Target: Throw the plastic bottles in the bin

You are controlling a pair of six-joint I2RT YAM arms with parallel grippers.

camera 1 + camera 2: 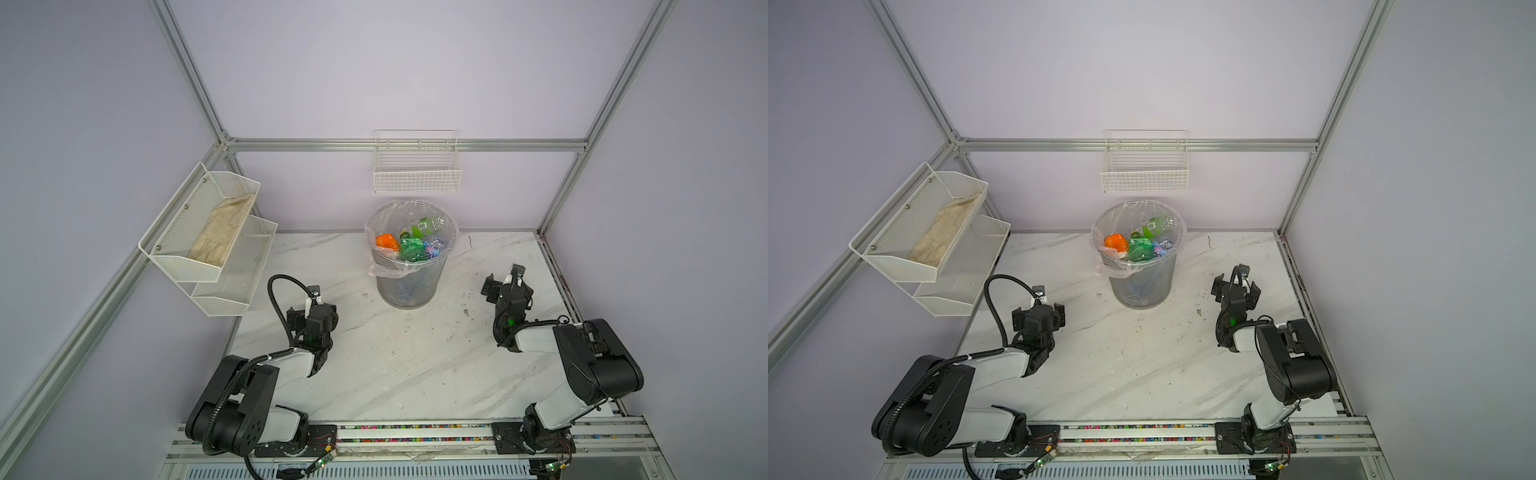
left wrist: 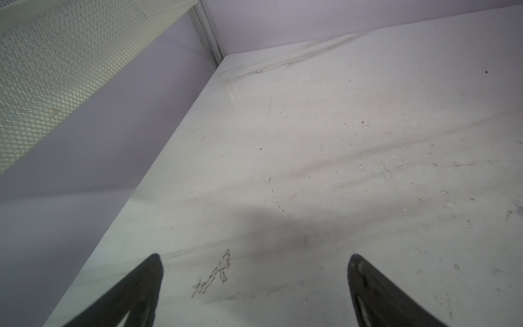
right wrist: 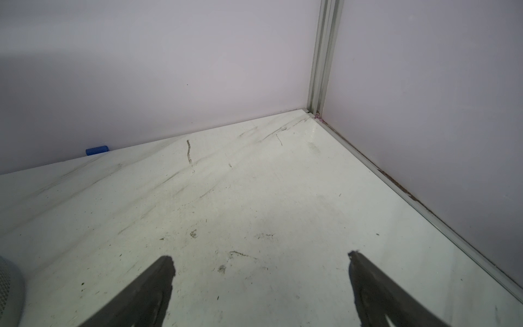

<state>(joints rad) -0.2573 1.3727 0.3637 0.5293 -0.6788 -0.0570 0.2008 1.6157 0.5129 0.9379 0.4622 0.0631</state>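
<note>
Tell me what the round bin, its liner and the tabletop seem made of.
Bin: grey, see-through, probably fine mesh or translucent plastic; contents show dimly through its wall. Liner: thin clear plastic film, crinkled, folded over the rim. Tabletop: white marble-look slab with grey veins; stone or laminate, unclear.

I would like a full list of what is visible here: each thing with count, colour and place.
bin: one, grey, on table near back wall
bottles: several, count unclear; green, orange, blue, clear; inside bin
wire basket: one, white, on back wall above bin
mesh shelf: one, two tiers, white, on left wall
cloth: one, beige, in upper tier
blue piece: one, small, at foot of back wall; kind unclear
table: one, white marbled, between the walls
left gripper: one, black, open, above table
right gripper: one, black, open, above table
</note>
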